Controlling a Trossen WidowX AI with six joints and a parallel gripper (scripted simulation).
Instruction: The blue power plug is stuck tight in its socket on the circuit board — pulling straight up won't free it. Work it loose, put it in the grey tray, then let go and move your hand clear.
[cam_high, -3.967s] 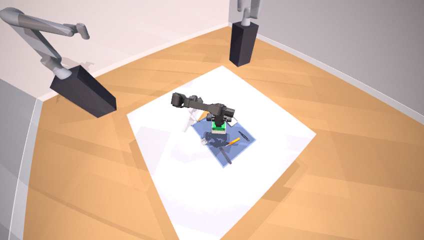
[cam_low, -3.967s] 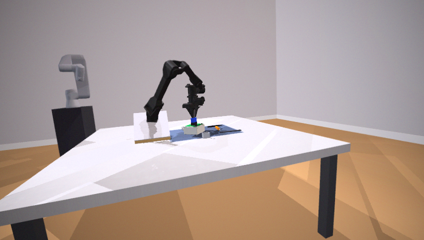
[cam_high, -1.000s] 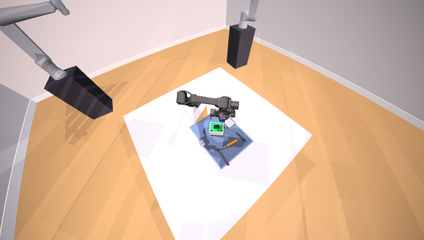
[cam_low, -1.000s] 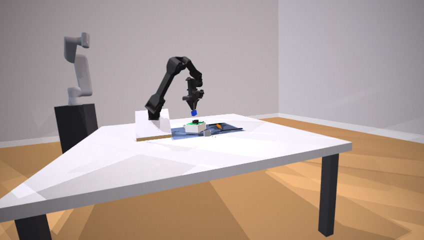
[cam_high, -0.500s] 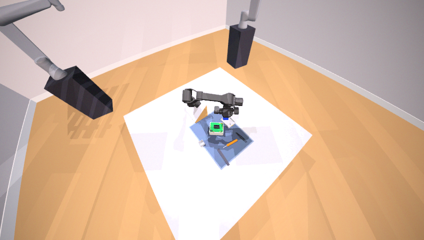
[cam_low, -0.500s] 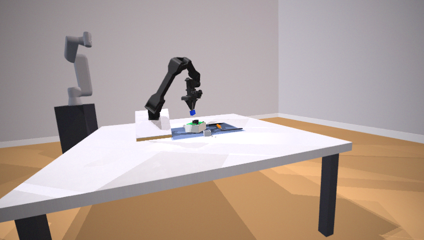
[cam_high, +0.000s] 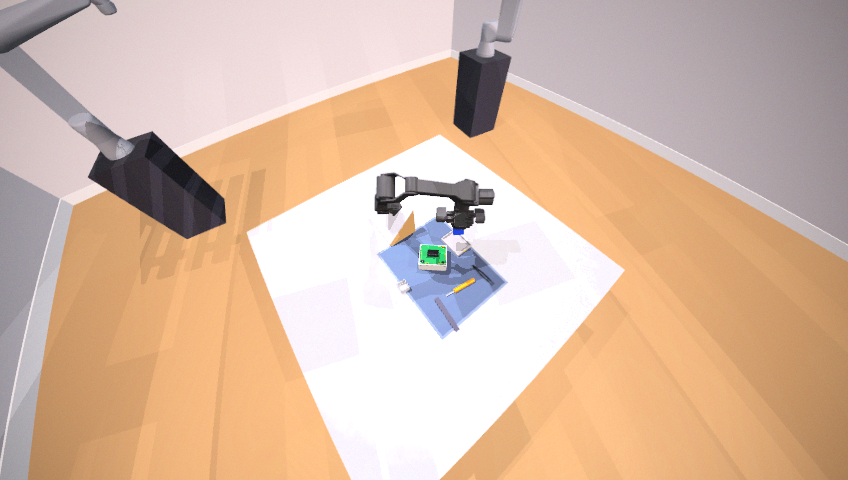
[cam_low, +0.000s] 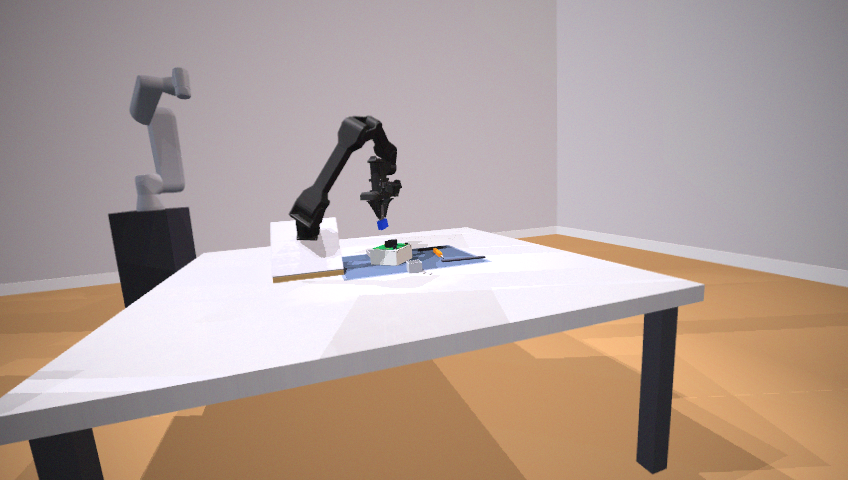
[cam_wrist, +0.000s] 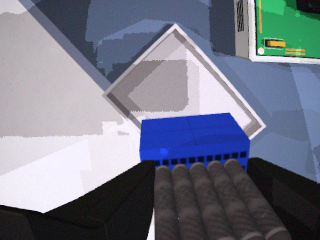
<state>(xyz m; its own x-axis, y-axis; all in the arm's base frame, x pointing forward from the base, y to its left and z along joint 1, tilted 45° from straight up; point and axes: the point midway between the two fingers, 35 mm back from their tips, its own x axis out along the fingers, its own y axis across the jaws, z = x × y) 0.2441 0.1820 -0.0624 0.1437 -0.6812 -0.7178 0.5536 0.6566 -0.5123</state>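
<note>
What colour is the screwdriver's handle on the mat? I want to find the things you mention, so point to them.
Orange-yellow; the handle (cam_high: 464, 285) (cam_low: 437, 253) shows best in the top view.

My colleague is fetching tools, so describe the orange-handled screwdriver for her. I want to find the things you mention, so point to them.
On the white table (cam_high: 357, 392) (cam_low: 238, 333) lies a blue mat (cam_high: 416, 285) (cam_low: 357, 272). The screwdriver (cam_high: 463, 286) (cam_low: 437, 253) rests there between two dark, slim items; its bright orange handle sets it apart.

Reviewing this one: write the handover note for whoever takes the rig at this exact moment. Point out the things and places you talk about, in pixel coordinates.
Gripper (cam_high: 458, 228) (cam_low: 382, 218) (cam_wrist: 202, 171): shut on the blue plug (cam_high: 458, 231) (cam_low: 382, 224) (cam_wrist: 192, 135), held in the air.
Grey tray (cam_high: 465, 252) (cam_wrist: 217, 80): on the blue mat (cam_high: 443, 324) (cam_low: 363, 273) (cam_wrist: 295, 95), beside the circuit board (cam_high: 423, 259) (cam_low: 380, 246) (cam_wrist: 280, 30).
Done: plug out of its black socket (cam_high: 433, 253) (cam_low: 390, 243).
Left: finish lining up over the tray, lower the plug in, let go, move clear.
</note>
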